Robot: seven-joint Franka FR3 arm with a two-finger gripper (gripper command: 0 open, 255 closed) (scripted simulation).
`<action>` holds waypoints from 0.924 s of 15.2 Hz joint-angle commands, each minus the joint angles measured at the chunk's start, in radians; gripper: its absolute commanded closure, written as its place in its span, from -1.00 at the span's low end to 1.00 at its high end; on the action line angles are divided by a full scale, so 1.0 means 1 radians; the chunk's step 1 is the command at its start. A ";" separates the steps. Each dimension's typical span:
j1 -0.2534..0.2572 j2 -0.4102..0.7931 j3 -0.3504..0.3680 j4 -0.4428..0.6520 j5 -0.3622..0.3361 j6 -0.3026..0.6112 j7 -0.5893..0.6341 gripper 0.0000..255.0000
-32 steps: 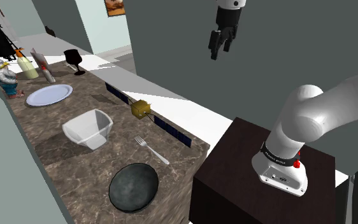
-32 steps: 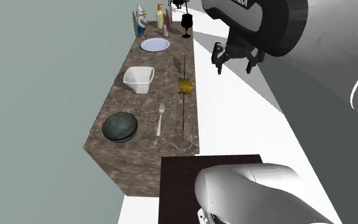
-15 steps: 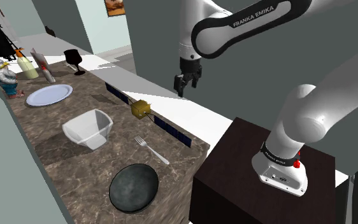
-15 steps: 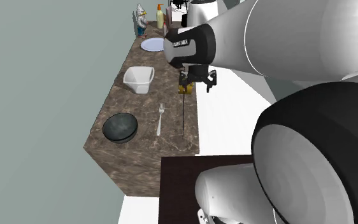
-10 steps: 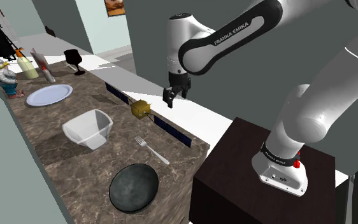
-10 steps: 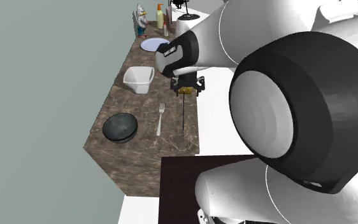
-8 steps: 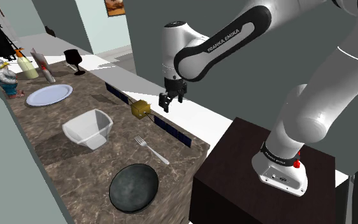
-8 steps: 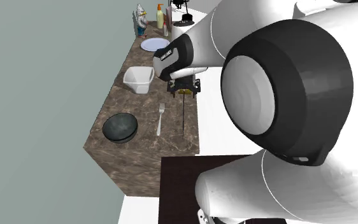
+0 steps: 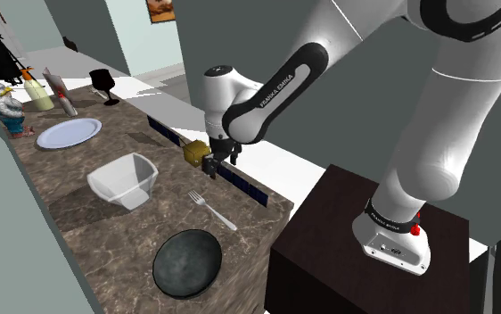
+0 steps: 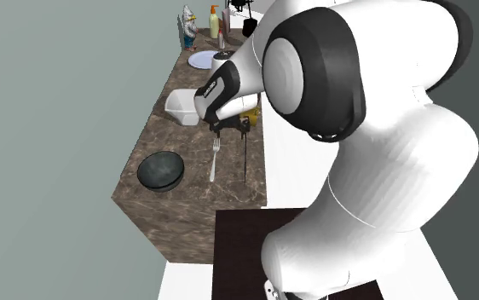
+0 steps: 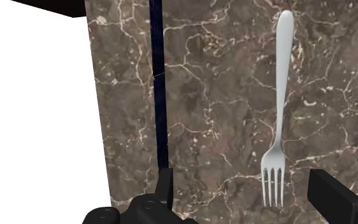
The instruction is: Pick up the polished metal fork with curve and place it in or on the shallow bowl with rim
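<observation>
The end effector is hovering low over the brown marble worktop, its fingers standing apart and gripping nothing. The silvery fork is lying flat on the worktop just beyond it, untouched, near the dark round bowl.

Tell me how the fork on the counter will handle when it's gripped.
The fork looks like thin, rigid metal, so it should stay stiff and feel light. It lies flat on the stone-patterned counter, so the open gripper may struggle to get under it. Its smooth, narrow handle could slip or pivot if pinched off-centre.
</observation>
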 commanded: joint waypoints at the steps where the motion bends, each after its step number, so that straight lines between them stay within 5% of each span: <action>1: 0.010 0.088 0.001 0.051 -0.033 0.035 0.036 -1.00; 9: 0.096 0.383 -0.027 0.265 -0.129 0.109 0.159 -1.00; 14: 0.110 0.443 -0.046 0.279 -0.150 0.154 0.174 -1.00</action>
